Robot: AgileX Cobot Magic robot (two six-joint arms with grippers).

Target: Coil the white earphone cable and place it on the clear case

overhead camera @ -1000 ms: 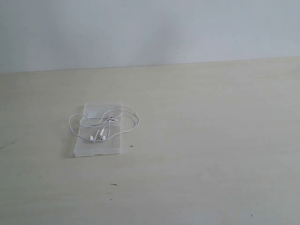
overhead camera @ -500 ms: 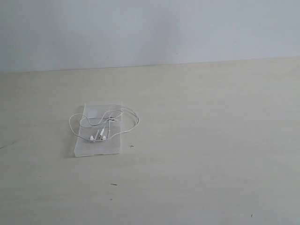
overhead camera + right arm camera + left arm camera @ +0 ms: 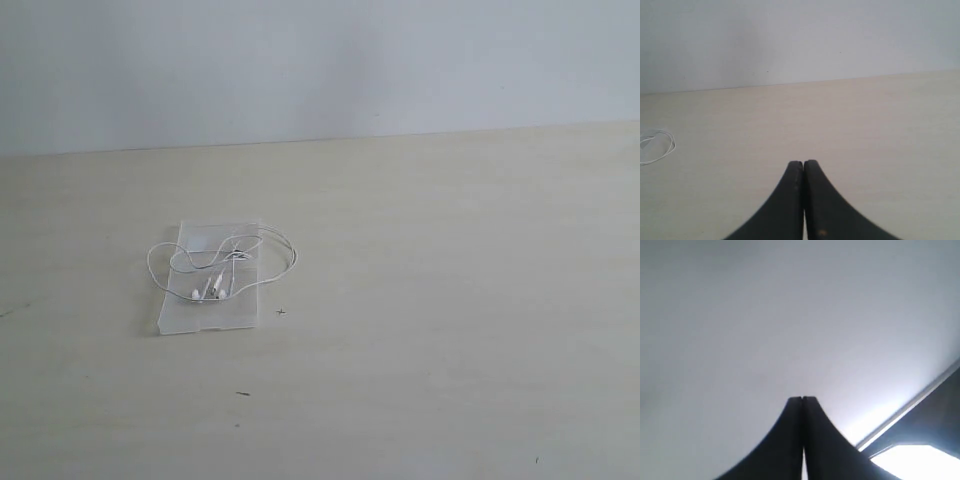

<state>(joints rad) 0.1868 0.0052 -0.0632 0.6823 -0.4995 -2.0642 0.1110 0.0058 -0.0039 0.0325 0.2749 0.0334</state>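
The white earphone cable (image 3: 222, 262) lies in loose loops on the clear case (image 3: 205, 315), which rests flat on the table at left of centre in the exterior view; parts of the loops hang past the case's edges, and the two earbuds lie near its middle. No arm shows in the exterior view. My left gripper (image 3: 802, 399) is shut with nothing in it and faces mostly a pale blank surface. My right gripper (image 3: 803, 162) is shut and empty above the table, with one loop of the cable (image 3: 660, 147) far off at that picture's edge.
The pale wooden table (image 3: 450, 300) runs back to a grey-white wall (image 3: 320, 60). A few small dark specks (image 3: 242, 394) mark the tabletop. A dark frame with a bright strip (image 3: 920, 440) shows in a corner of the left wrist view.
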